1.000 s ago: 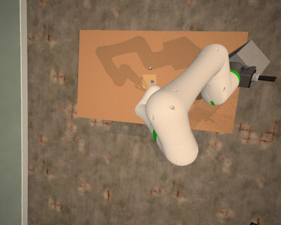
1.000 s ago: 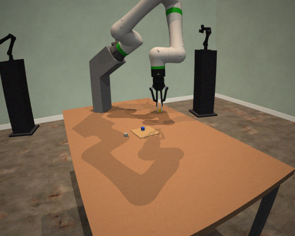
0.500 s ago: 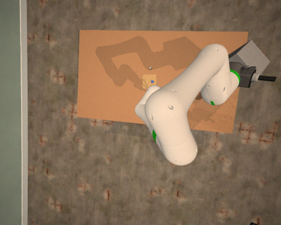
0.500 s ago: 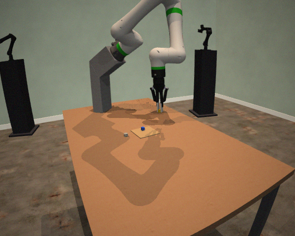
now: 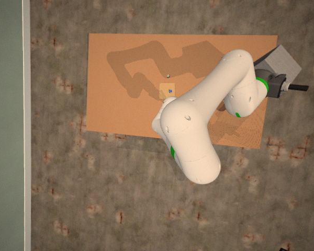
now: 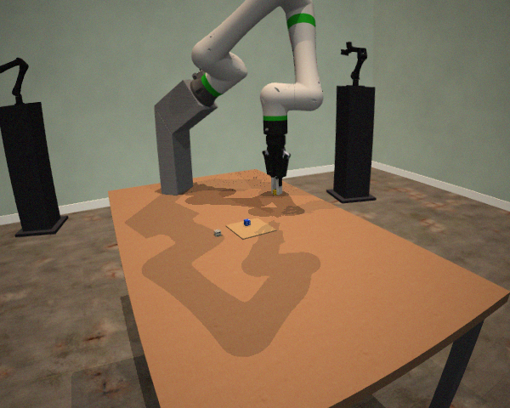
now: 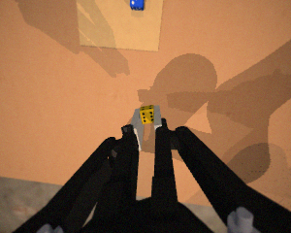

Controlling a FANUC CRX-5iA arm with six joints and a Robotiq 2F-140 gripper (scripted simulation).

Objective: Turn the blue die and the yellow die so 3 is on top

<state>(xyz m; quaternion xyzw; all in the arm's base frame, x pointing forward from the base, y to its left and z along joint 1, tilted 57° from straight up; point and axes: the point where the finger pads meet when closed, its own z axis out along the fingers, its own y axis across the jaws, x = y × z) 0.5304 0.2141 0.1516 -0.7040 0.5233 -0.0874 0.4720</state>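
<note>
Exterior view, taken left to right with the mat [image 6: 252, 229] as my landmark: the white die [image 6: 218, 233] sits on the bare table [image 6: 378, 280] just left of the mat, off it and apart from its edge. On the mat itself, toward its far side, the blue die [image 6: 246, 222] lies flat; I cannot read its top face from here. Behind the mat and a little to the right, well off it, my gripper [image 6: 275, 191] hangs straight down from the wrist, fingers drawn nearly together and clamped on the yellow die [image 6: 274, 192], which shows as a small yellow speck between the grey fingertips [image 6: 279, 189]. The die is held just above the table's surface over a patch of shadow; whether it touches the wood I cannot tell. My own wrist camera gives the closer look: the yellow die [image 7: 146, 115] is pinched between my two grey pads [image 7: 137, 122], one on each side, with a face of black pips turned toward the camera, though the count is too blurred to state. In that same view the mat [image 7: 121, 34] lies ahead of the fingers near the top edge, with the blue die [image 7: 138, 4] on it, cut by the frame. From the top camera my arm covers the gripper entirely.
</note>
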